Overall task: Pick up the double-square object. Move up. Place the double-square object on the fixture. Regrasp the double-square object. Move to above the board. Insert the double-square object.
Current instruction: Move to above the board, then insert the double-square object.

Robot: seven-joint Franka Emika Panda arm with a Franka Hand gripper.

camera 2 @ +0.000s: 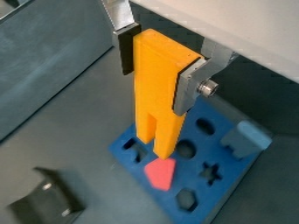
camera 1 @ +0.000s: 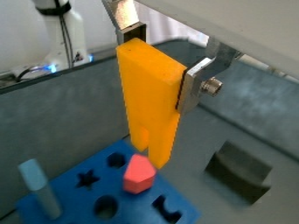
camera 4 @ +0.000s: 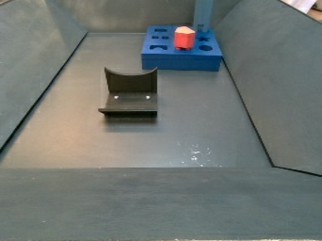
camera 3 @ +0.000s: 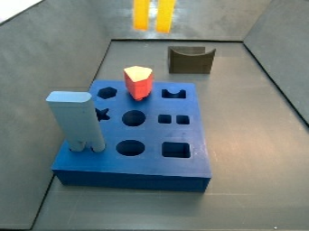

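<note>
In both wrist views the claw (camera 1: 163, 59) (camera 2: 162, 59) fills the foreground, its flat silver fingers (camera 1: 197, 77) (camera 2: 191, 80) clenched on the upper part of the double-square object (camera 1: 149, 96) (camera 2: 162, 87), an elongated yellow-orange rectangular block. The block hangs upright, notched end down, and a wrist view shows the slot that splits that end into two square feet. It is held in the air, touching nothing but the fingers.

Below and beyond the feet lies the board (camera 1: 111, 188) (camera 2: 187, 162), a thick blue square slab pierced with round, square, star and other shaped holes, resting on the grey floor (camera 4: 164, 141) of the walled bin. A red pentagonal peg (camera 1: 138, 173) (camera 2: 163, 172) stands upright in the board, just beside the spot under the held block. A taller light-blue block (camera 1: 38, 185) (camera 2: 249, 136) stands upright at one corner of the board.

In a side view the board (camera 3: 139, 144) is nearest, with the light-blue block (camera 3: 72, 117) at its near left and the red peg (camera 3: 139, 83) toward the far side. Past the board sits the fixture (camera 3: 190, 60), a small dark olive-brown block with a U-shaped recess, apart from the board. Higher still, at the top edge, the two yellow-orange feet (camera 3: 154, 14) show above the scene.

In a side view from the opposite end the fixture (camera 4: 128, 94) is nearer, and the board (camera 4: 183, 49) with the red peg (camera 4: 185, 39) lies farther back.
</note>
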